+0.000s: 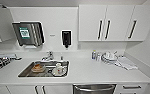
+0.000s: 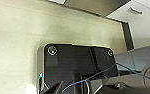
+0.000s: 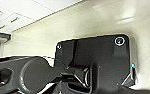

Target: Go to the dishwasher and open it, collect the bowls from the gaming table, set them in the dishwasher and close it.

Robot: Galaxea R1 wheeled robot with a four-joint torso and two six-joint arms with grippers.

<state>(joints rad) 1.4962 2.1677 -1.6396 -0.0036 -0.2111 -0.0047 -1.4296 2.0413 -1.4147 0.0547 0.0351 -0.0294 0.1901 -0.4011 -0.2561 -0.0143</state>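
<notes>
A: Though each wrist view looks past that arm's dark plate, I cannot tell whether either gripper is spread or pressed together; the fingers are not clear enough to read.

B: What lies around them, then?

A: Pale speckled floor (image 2: 18,37) beneath the left arm, with a white drawer (image 2: 138,12) and its bar handle at the far edge; a thin blue cable (image 2: 101,72) loops across the plate; under the right arm more pale floor, and white drawer fronts (image 3: 8,17) in the far corner.

B: And the dishwasher?

A: The dishwasher (image 1: 94,89) sits under the counter (image 1: 91,71), low in the head view and right of centre; its steel front is shut, the bar handle running across the top; white cupboard doors (image 1: 39,89) stand to its left, a white drawer (image 1: 131,88) to its right.

B: Farther out?

A: A steel sink (image 1: 44,69) is set in the counter left of the dishwasher, holding a brownish bowl (image 1: 38,68) and white crockery (image 1: 58,70); the tap (image 1: 49,56) rises behind it; on the right of the counter, white dishes (image 1: 109,57) with a folded cloth (image 1: 126,63) just beside them; on the wall, a towel dispenser (image 1: 28,33), a black soap dispenser (image 1: 66,38), and white cupboards (image 1: 111,22) with dark handles.
</notes>
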